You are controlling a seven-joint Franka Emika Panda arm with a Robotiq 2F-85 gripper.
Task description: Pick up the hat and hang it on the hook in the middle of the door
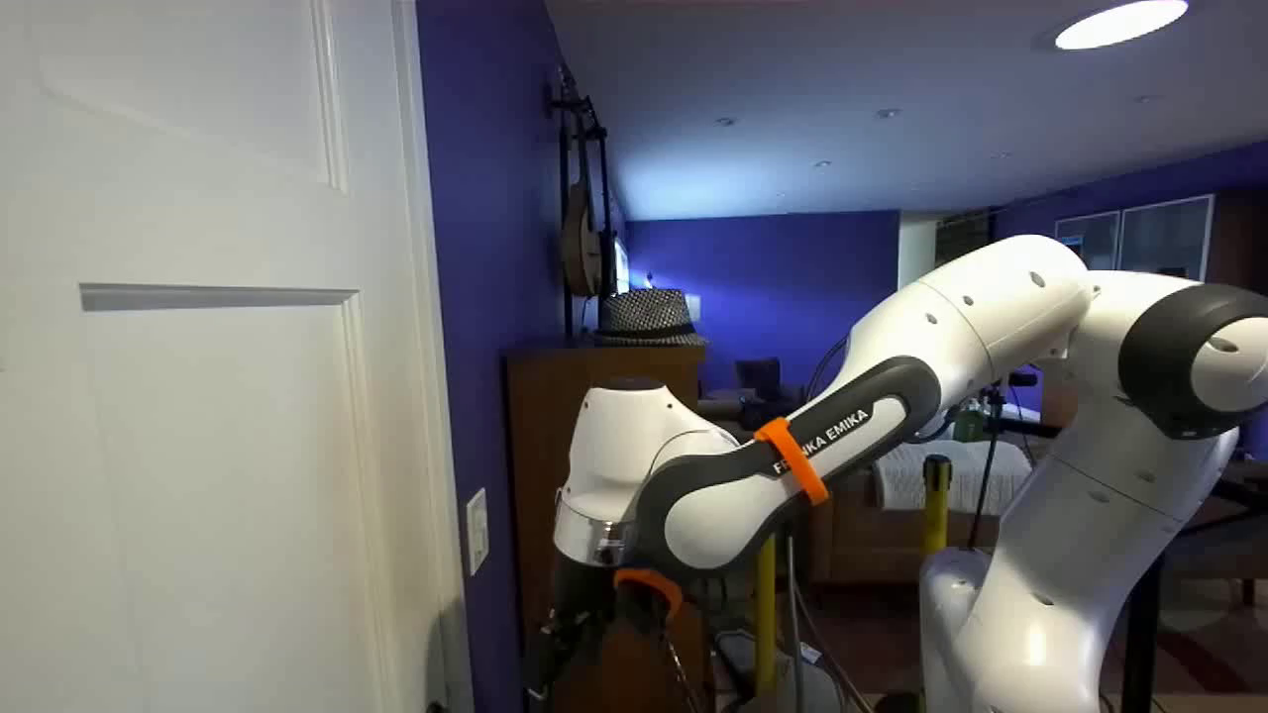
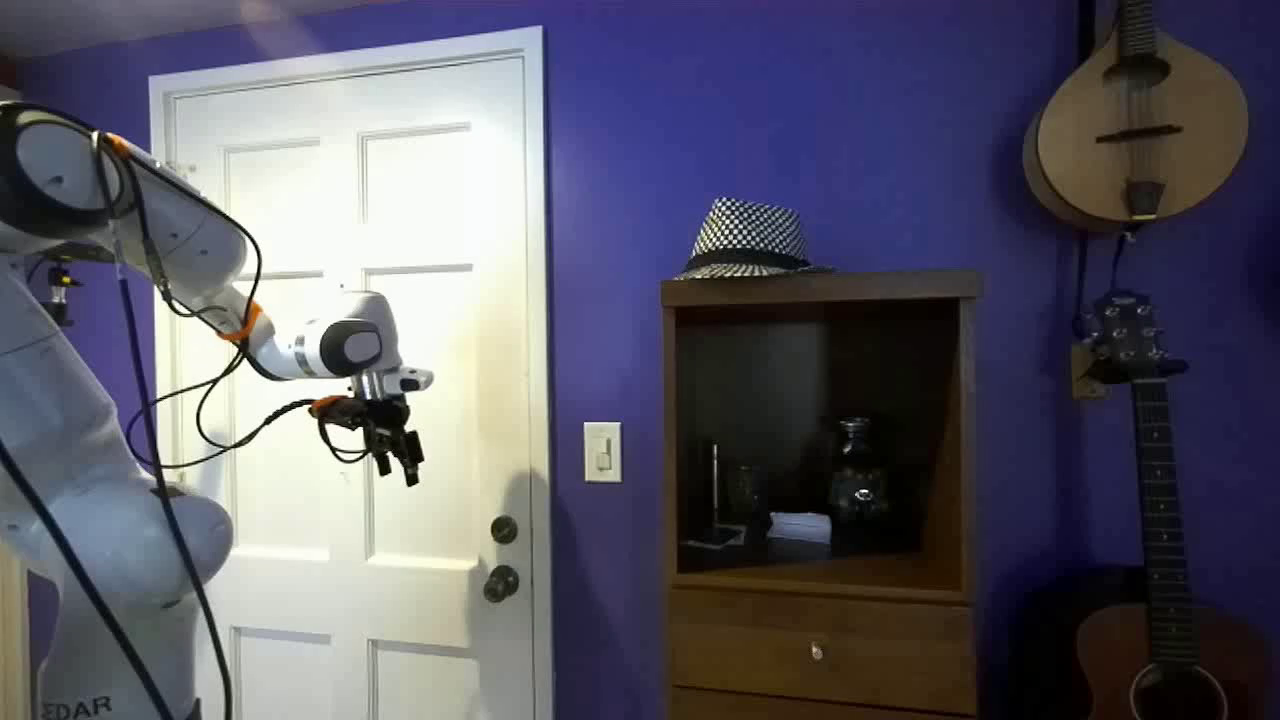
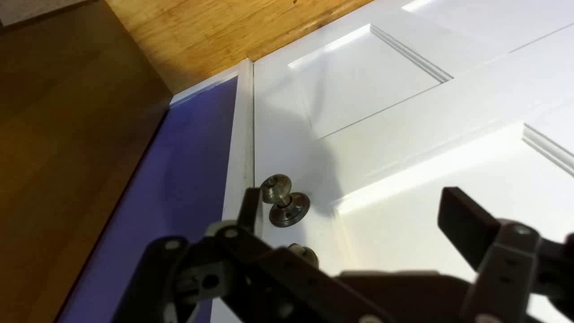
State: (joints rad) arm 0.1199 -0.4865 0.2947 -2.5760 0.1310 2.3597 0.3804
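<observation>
The dark and pale checkered hat sits upright on top of the brown cabinet in both exterior views (image 1: 649, 315) (image 2: 752, 235). It is out of the wrist view. The white panelled door shows in all views (image 1: 228, 475) (image 2: 495, 200) (image 3: 430, 220). No hook can be made out on the door; the arm covers part of it. My gripper (image 2: 398, 472) points down in front of the door, left of the cabinet and lower than the hat in that exterior view. In the wrist view my gripper (image 3: 352, 197) has its fingers wide apart with nothing between them.
The brown cabinet (image 2: 820, 288) stands right of the door in an exterior view, with small items on its open shelf. A door knob (image 2: 501, 583) and a light switch (image 2: 602, 452) are near. A mandolin (image 2: 1140, 130) and a guitar (image 2: 1160, 520) are beyond the cabinet.
</observation>
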